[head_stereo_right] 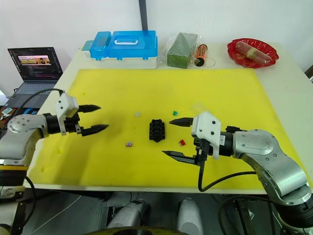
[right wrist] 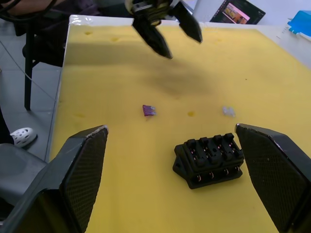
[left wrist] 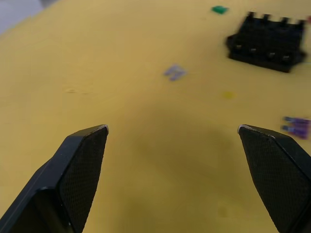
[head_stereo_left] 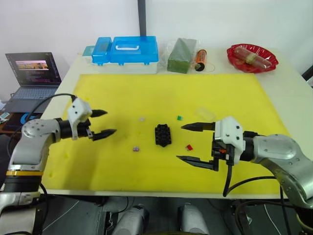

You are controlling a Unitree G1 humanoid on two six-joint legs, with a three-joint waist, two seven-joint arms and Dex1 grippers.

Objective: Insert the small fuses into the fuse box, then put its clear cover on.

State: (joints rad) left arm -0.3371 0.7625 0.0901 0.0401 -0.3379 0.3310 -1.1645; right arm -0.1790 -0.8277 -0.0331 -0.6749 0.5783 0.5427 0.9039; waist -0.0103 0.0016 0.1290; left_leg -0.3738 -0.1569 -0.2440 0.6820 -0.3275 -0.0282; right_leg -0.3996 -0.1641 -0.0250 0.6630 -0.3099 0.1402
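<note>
Evidently nothing is gripped: both grippers, left (head_stereo_left: 101, 123) and right (head_stereo_left: 193, 144), are held wide open beside the fuse box (head_stereo_left: 163, 134) (fuses (head_stereo_left: 189, 147) unplaced), ready for picking.

- Left hand (head_stereo_left: 103, 123): fingers spread wide, nothing held, pointing inward, raised over the desk's left side; forearm level.
- Right hand (head_stereo_left: 192, 143): fingers spread wide, nothing held, pointing inward over the desk's right-centre; forearm angled in from the right.
</note>
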